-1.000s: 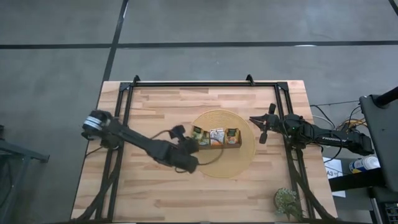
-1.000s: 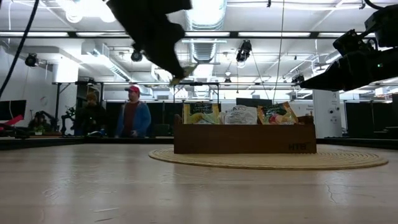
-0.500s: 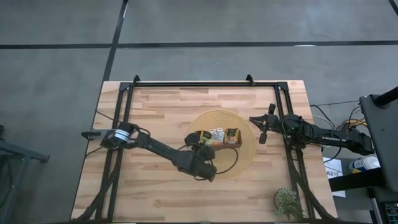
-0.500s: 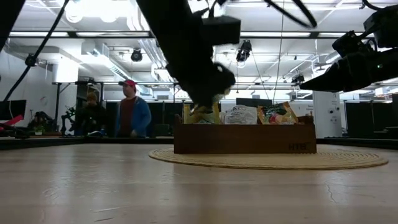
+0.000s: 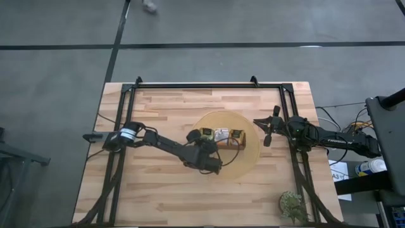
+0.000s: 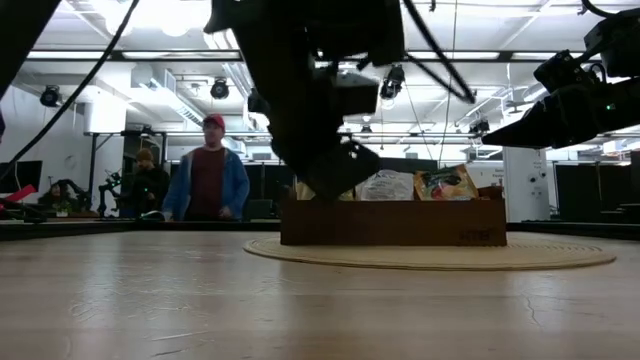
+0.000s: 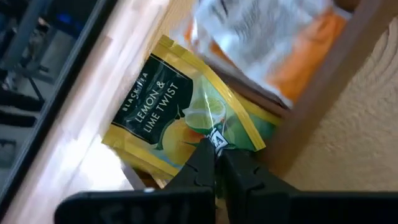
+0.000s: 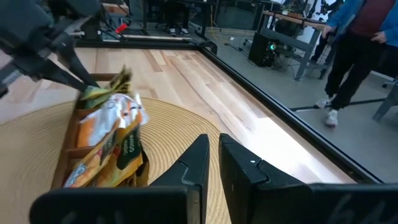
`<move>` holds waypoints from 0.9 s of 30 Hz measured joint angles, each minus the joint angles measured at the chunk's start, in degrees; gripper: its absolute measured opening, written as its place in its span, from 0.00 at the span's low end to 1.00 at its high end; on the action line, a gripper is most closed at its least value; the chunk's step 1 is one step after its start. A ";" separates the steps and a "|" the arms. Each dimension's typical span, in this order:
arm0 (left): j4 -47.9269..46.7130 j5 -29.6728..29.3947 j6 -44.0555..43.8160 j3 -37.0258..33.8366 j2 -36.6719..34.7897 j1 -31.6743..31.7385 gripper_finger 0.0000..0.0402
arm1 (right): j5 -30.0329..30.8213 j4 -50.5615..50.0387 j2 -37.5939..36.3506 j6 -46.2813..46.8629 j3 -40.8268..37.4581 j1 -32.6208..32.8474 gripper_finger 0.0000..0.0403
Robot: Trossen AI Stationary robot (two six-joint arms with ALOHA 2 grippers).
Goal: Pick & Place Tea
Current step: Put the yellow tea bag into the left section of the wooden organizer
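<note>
A brown wooden tray (image 5: 223, 144) stands on a round woven mat (image 5: 248, 158) mid-table. Tea packets stand in its three compartments: yellow-green (image 5: 204, 133), white with orange (image 5: 220, 134) and orange-green (image 5: 236, 134). My left gripper (image 5: 204, 142) is at the tray's left end, shut on a yellow-green "Lemon & Lime Twist" packet (image 7: 168, 112) that sits in the left compartment beside the white-orange packet (image 7: 261, 43). In the low view the left gripper (image 6: 335, 168) hides that end of the tray (image 6: 400, 222). My right gripper (image 5: 266, 132) waits shut, right of the mat, holding nothing. My left gripper pinches the yellow-green packet's near edge (image 7: 216, 135) between its two fingertips. The fingers slant down from the table's left and near side. The rest of the packet spreads away from the fingers into the left compartment; whether it rests on the tray floor cannot be told.
Black frame rails (image 5: 126, 120) run along the table's left, far and right sides. A small green plant-like thing (image 5: 292, 206) sits at the near right corner. Two people (image 6: 208, 180) stand in the room beyond the table. Bare wood lies near and far of the mat.
My left gripper has gone right and down, from left of the tray to the tray's left end, tipping further downward. The yellow-green packet has gone with it, from above the table down into the left compartment. The gripper has stayed shut.
</note>
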 joint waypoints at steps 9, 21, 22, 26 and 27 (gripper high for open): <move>0.96 1.36 -1.75 -1.01 -0.07 0.55 0.03 | 0.00 -0.01 0.07 -0.05 0.00 0.00 0.08; 0.66 0.73 3.80 -0.58 -0.09 1.10 0.06 | 0.00 -0.03 0.07 0.00 0.00 0.00 0.08; 0.67 0.76 4.37 -0.43 -0.09 1.10 0.07 | 0.00 -0.03 0.07 0.00 0.00 0.02 0.08; 0.68 0.52 4.65 -0.25 -0.10 1.15 0.17 | 0.00 -0.03 0.07 -0.03 0.00 -0.01 0.08; 0.69 0.33 4.66 -0.25 -0.11 1.18 0.19 | 0.00 -0.03 0.07 0.00 0.00 -0.01 0.08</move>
